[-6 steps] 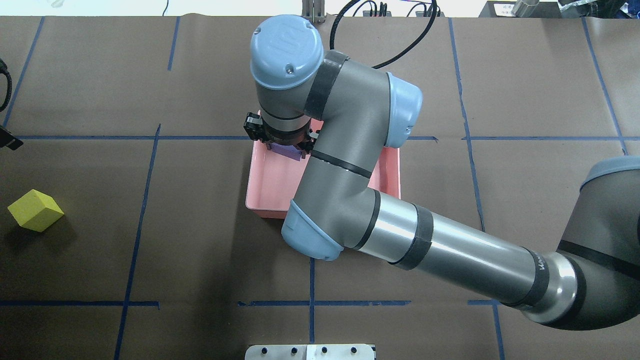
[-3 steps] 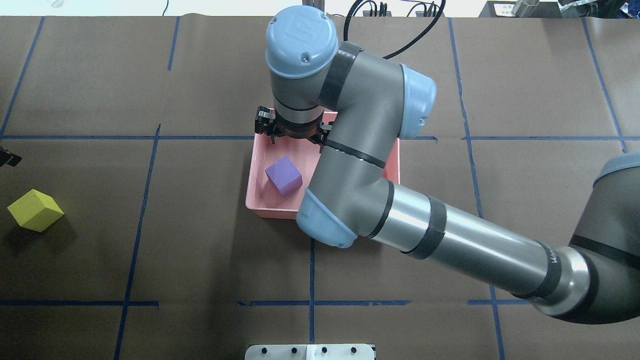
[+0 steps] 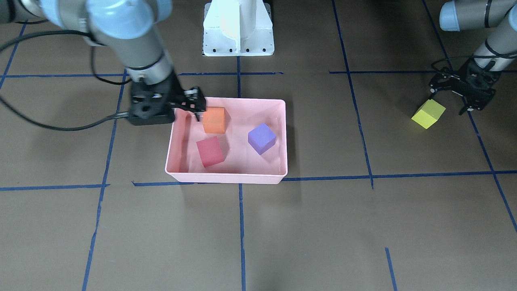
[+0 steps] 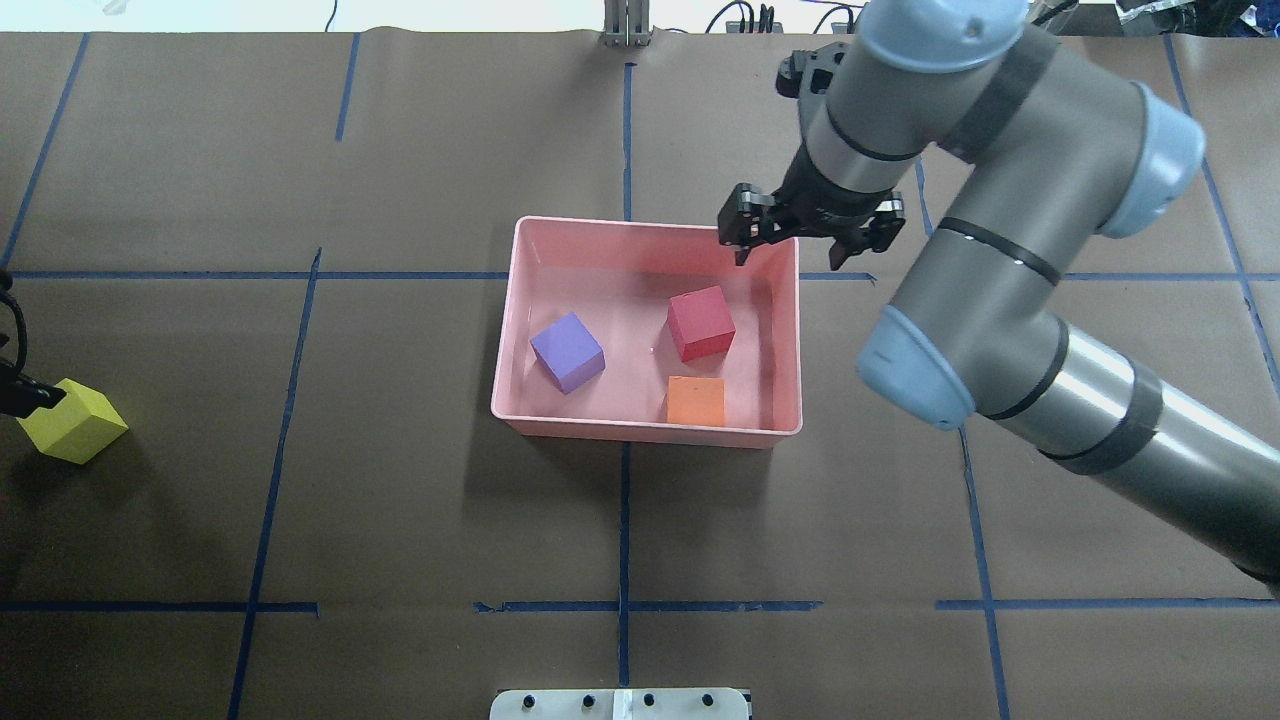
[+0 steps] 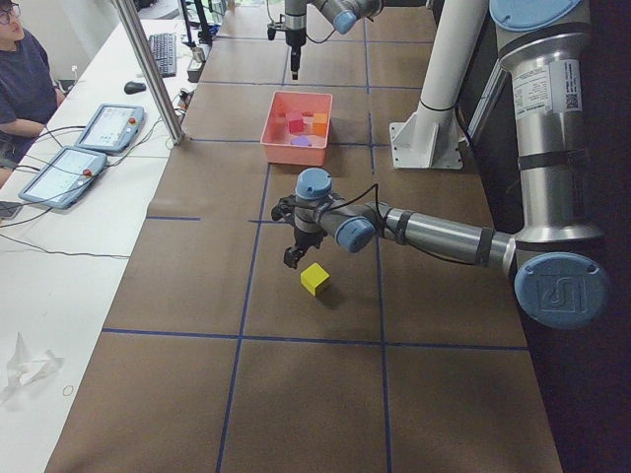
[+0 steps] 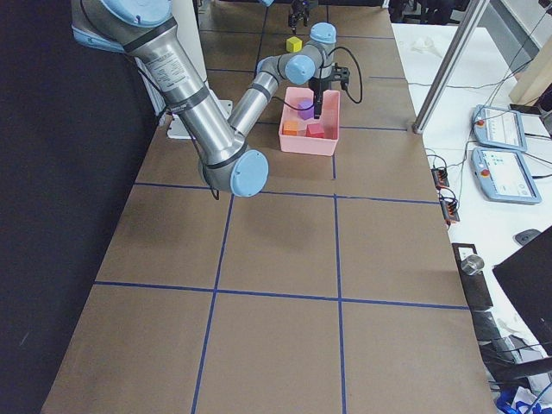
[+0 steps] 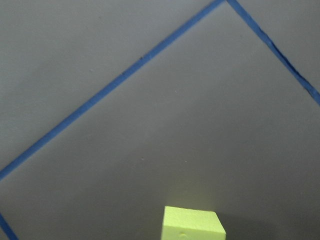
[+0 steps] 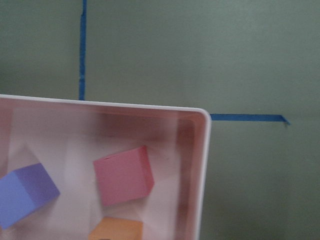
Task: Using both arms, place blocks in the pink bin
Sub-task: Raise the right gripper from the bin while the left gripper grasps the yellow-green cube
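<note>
The pink bin (image 4: 510, 320) lies mid-table and holds the purple block (image 4: 567, 351), the red-pink block (image 4: 701, 322) and the orange block (image 4: 695, 401). My right gripper (image 4: 800, 255) is open and empty, raised over the bin's far right corner. The right wrist view shows that corner (image 8: 202, 150) with the red-pink block (image 8: 123, 175). The yellow-green block (image 4: 78, 427) sits on the table at the far left. My left gripper (image 3: 447, 103) is open, just above and beside the yellow-green block (image 3: 428, 113), which lies at the bottom of the left wrist view (image 7: 192, 224).
The white pedestal (image 3: 238, 28) stands at the robot's side of the table. Blue tape lines (image 4: 624, 530) grid the brown table cover. A black cable (image 3: 48, 125) trails from the right wrist. A metal post (image 5: 148, 69) and tablets (image 5: 108, 126) stand at the operators' side.
The right gripper let the purple block drop into the bin, then swung right to the bin's far right corner, uncovering the red-pink and orange blocks. The left gripper came in over the yellow-green block.
</note>
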Robot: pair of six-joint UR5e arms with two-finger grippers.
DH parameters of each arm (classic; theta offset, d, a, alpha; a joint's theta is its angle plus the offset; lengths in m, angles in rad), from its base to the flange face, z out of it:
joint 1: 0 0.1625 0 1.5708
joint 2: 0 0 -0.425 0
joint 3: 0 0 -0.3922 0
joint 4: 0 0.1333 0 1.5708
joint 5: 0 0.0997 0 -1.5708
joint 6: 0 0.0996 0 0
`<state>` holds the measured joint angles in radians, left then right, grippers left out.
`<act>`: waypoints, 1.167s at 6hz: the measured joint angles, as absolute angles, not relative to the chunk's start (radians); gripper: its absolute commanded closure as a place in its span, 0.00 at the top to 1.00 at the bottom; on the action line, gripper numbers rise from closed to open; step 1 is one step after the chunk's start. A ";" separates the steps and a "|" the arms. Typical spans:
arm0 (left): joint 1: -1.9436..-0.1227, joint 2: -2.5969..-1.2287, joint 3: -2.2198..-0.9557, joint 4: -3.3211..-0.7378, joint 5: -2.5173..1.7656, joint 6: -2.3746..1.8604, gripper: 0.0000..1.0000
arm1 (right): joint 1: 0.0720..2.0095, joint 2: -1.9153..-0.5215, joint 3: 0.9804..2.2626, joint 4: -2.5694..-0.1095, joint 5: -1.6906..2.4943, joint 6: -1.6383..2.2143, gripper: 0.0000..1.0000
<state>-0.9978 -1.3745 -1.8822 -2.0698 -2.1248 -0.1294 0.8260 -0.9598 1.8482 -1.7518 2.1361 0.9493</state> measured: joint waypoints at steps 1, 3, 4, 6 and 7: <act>-0.970 -1.364 -1.872 -2.105 -2.091 -0.157 1.00 | 0.871 -1.012 1.878 -1.752 2.165 0.870 1.00; -0.939 -1.360 -1.825 -2.159 -2.076 -0.165 1.00 | 0.897 -1.047 1.894 -1.751 2.178 0.830 1.00; -0.927 -1.360 -1.809 -2.171 -2.077 -0.165 1.00 | 0.898 -1.054 1.896 -1.750 2.178 0.828 1.00; -0.921 -1.362 -1.785 -2.177 -2.078 -0.163 1.00 | 0.898 -1.065 1.897 -1.748 2.178 0.827 1.00; -0.916 -1.365 -1.774 -2.177 -2.079 -0.163 1.00 | 0.898 -1.070 1.897 -1.746 2.177 0.827 1.00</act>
<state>-0.9159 -1.3648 -1.7740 -2.1769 -2.0785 -0.1632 0.8979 -1.0703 1.8972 -1.7465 2.1771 0.8268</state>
